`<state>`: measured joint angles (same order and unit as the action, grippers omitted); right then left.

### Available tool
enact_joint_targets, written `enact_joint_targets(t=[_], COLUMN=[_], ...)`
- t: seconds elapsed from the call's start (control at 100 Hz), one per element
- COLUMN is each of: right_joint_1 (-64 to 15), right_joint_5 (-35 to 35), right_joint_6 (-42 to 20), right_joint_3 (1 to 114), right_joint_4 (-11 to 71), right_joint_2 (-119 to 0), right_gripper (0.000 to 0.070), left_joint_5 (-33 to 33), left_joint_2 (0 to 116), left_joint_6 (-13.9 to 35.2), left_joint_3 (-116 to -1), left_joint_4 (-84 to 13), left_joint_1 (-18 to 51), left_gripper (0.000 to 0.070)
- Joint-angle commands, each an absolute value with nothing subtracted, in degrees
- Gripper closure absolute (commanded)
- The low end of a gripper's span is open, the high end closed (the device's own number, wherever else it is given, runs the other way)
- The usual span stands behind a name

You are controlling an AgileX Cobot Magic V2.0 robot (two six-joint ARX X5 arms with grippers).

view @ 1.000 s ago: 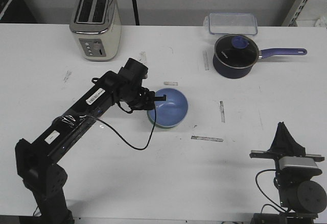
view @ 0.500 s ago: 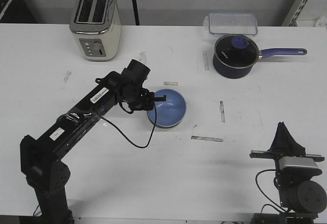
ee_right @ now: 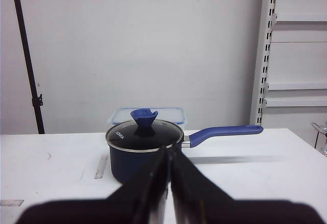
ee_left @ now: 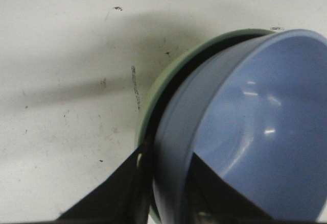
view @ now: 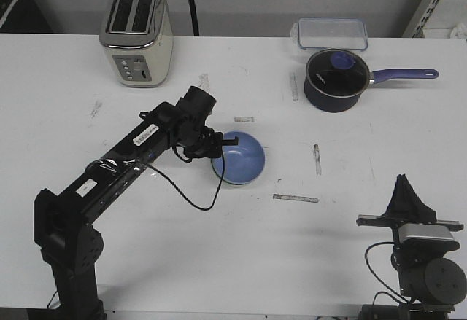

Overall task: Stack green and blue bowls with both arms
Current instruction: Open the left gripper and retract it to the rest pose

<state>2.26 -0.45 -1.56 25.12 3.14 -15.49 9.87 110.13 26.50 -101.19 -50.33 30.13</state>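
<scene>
The blue bowl (view: 241, 157) sits tilted inside the green bowl (ee_left: 157, 89) at mid table. In the front view the green bowl is almost wholly hidden under the blue one. My left gripper (view: 222, 143) is part open astride the blue bowl's (ee_left: 255, 127) left rim. In the left wrist view one finger (ee_left: 209, 180) lies inside the blue bowl and the other (ee_left: 120, 183) stands outside it, by the green rim. My right gripper (view: 403, 189) rests shut at the front right, far from both bowls, holding nothing (ee_right: 168, 155).
A toaster (view: 136, 34) stands at the back left. A dark navy saucepan (view: 334, 79) with a purple handle and a clear lidded container (view: 331, 33) are at the back right. The saucepan (ee_right: 144, 147) faces the right gripper. Tape strips mark the table.
My left arm has edged down with the blue bowl. The bowl has sunk lower into the green one, so less green shows. The right arm is still.
</scene>
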Motion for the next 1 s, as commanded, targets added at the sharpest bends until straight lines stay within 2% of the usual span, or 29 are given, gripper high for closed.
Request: enact_joint_targets(t=[0.0, 0.07, 0.74, 0.83, 0.99], right_joint_1=[2.2, 2.2, 2.2, 2.2, 2.2], right_joint_5=[-0.6, -0.6, -0.6, -0.6, -0.6], right_joint_6=[-2.1, -2.1, -2.1, -2.1, -2.1], right_joint_3=[25.4, 25.4, 25.4, 25.4, 25.4], right_joint_4=[2.4, 2.4, 2.4, 2.4, 2.4], right_joint_2=[-15.4, -15.4, -15.4, -15.4, -15.4], right_gripper=[0.0697, 0.0697, 0.0697, 0.0697, 0.0697], left_joint_5=[10.2, 10.2, 9.8, 7.4, 2.4], left_joint_2=[111.3, 111.0, 100.1, 97.8, 92.4], left_joint_6=[26.2, 26.2, 26.1, 25.5, 21.6], left_joint_3=[-102.8, -102.8, -102.0, -100.7, -95.8], left_joint_4=[-50.3, -50.3, -49.7, -47.6, -41.2], left_joint_1=[30.3, 30.3, 27.9, 27.2, 25.1], left_gripper=[0.0564, 0.0521, 0.0536, 0.0541, 0.0541])
